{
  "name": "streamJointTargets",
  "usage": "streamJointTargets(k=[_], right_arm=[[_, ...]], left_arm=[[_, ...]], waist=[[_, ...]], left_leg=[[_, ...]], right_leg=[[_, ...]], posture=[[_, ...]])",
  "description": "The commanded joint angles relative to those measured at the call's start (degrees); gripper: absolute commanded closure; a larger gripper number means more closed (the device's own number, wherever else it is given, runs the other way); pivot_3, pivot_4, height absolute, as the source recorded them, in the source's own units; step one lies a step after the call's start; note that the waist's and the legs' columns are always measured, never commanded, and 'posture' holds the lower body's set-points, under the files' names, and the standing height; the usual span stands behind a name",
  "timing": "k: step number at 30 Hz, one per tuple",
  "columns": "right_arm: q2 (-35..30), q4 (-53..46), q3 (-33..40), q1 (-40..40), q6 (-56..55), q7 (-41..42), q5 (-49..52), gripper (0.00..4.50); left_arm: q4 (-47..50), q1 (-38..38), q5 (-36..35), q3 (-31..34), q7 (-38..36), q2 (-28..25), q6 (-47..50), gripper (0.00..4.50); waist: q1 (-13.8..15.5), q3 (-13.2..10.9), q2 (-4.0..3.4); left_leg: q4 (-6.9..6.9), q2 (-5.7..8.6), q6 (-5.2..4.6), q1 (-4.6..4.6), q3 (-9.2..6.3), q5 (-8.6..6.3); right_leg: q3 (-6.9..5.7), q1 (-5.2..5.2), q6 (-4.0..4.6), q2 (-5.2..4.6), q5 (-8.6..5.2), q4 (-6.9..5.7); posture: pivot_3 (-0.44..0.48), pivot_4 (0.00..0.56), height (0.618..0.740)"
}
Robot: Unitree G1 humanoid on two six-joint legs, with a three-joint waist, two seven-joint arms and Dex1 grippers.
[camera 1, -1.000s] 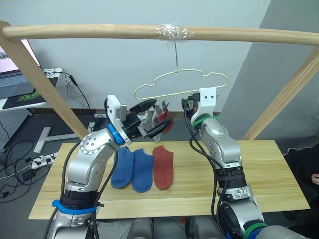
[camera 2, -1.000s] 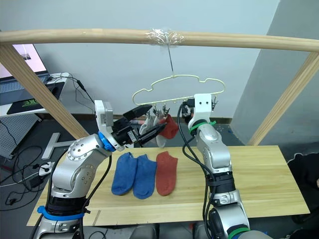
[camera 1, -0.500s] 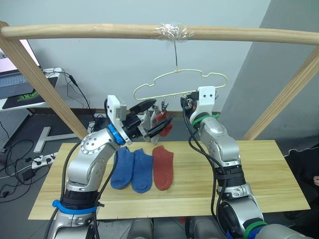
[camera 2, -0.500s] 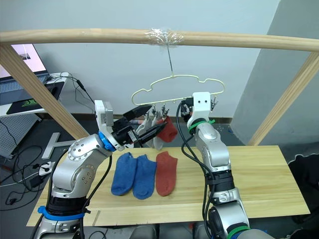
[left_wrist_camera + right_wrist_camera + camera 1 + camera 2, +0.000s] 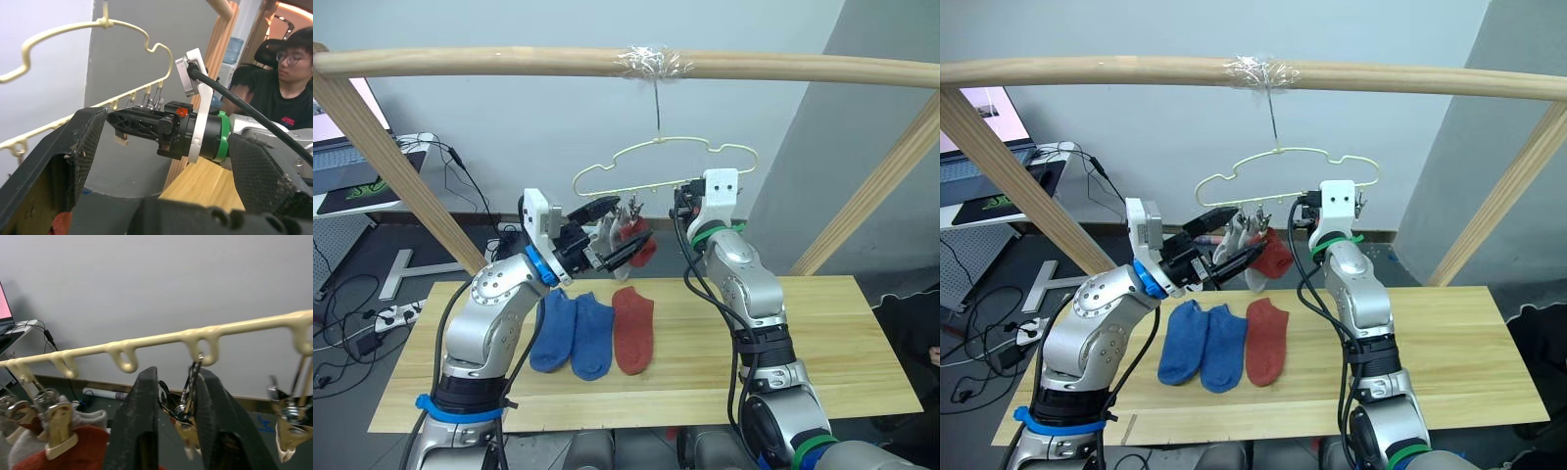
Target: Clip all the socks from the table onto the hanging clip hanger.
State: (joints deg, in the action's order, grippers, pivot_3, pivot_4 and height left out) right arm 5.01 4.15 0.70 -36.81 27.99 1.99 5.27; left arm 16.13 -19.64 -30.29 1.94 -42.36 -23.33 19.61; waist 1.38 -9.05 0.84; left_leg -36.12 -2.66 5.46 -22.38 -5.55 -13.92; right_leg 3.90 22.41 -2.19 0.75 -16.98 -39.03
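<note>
R gripper (image 5: 176,416) pinches a clip (image 5: 188,401) on the clip hanger (image 5: 1278,157), L gripper (image 5: 607,235) jaws wide, empty; next: grab red sock (image 5: 633,328) off table (image 5: 842,333).

Robotics lab, laptop (image 5: 337,157) on desk, floor cables (image 5: 352,313), seated person (image 5: 279,83)
</note>
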Motion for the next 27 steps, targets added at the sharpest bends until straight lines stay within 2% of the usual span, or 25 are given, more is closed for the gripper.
streamJointTargets(k=[1,2,7,10,13,16,19,27], right_arm=[[0.08,-1.99,-0.52,-0.26,-1.29,-0.38,-0.06,4.29],[0.06,-2.21,-0.57,-0.09,-1.20,-0.38,-0.02,4.49],[-1.09,-4.16,-0.93,1.42,0.18,1.20,0.69,4.49],[-3.76,-7.31,-1.67,2.88,2.97,4.11,1.30,4.49],[-6.01,-9.50,-1.57,4.08,4.68,5.18,1.53,4.49],[-7.33,-12.37,-1.50,6.13,7.10,5.99,2.05,4.49],[-7.67,-14.44,-1.51,7.90,8.90,5.56,1.99,4.49],[-6.73,-16.93,-1.94,9.30,11.14,3.75,1.65,4.49]], left_arm=[[3.05,0.20,-0.94,0.48,0.08,-0.10,-0.26,0.00],[3.25,0.35,-0.99,0.45,0.16,-0.15,-0.21,0.00],[3.96,1.96,-0.35,-0.41,-0.21,-0.87,0.14,0.00],[2.37,5.06,1.99,-3.21,1.02,-2.89,5.07,0.00],[-1.69,7.68,7.52,-6.74,3.05,-4.49,6.53,0.00],[-9.71,8.89,14.98,-10.72,6.26,-3.29,2.52,0.00],[-17.07,8.06,19.42,-15.62,6.35,-0.86,1.30,0.00],[-29.55,3.36,26.72,-20.52,7.75,5.70,-2.72,0.00]], waist=[[0.00,0.00,0.00],[0.00,0.00,0.00],[0.01,0.01,0.00],[-0.01,0.01,0.00],[-0.03,0.01,-0.01],[0.06,0.01,-0.01],[0.08,0.01,-0.01],[-0.03,0.01,-0.01]], left_leg=[[0.00,0.00,0.00,0.00,0.00,0.00],[0.00,0.00,0.00,0.01,0.00,0.00],[0.00,0.00,0.00,0.01,0.01,0.00],[0.02,0.00,0.00,0.02,0.02,0.00],[0.03,0.00,0.00,0.05,0.04,0.00],[0.02,0.00,0.00,0.08,0.03,0.00],[0.03,0.01,0.00,0.12,0.05,0.00],[0.02,0.02,-0.01,0.12,0.03,0.01]], right_leg=[[0.00,0.00,0.00,0.00,0.00,0.00],[0.00,0.00,0.00,0.00,0.00,0.00],[0.00,0.00,0.00,0.00,0.00,0.00],[0.02,0.00,0.00,0.00,0.00,0.00],[0.04,0.00,0.00,-0.01,0.00,0.01],[0.02,-0.02,0.01,0.00,-0.01,-0.01],[0.03,-0.04,0.01,0.00,-0.01,-0.01],[0.01,-0.07,0.01,-0.01,-0.01,-0.01]], posture=[[0.170,0.113,0.740],[0.171,0.109,0.740],[0.169,0.108,0.740],[0.162,0.109,0.740],[0.154,0.110,0.740],[0.145,0.118,0.740],[0.129,0.122,0.740],[0.112,0.132,0.740]])
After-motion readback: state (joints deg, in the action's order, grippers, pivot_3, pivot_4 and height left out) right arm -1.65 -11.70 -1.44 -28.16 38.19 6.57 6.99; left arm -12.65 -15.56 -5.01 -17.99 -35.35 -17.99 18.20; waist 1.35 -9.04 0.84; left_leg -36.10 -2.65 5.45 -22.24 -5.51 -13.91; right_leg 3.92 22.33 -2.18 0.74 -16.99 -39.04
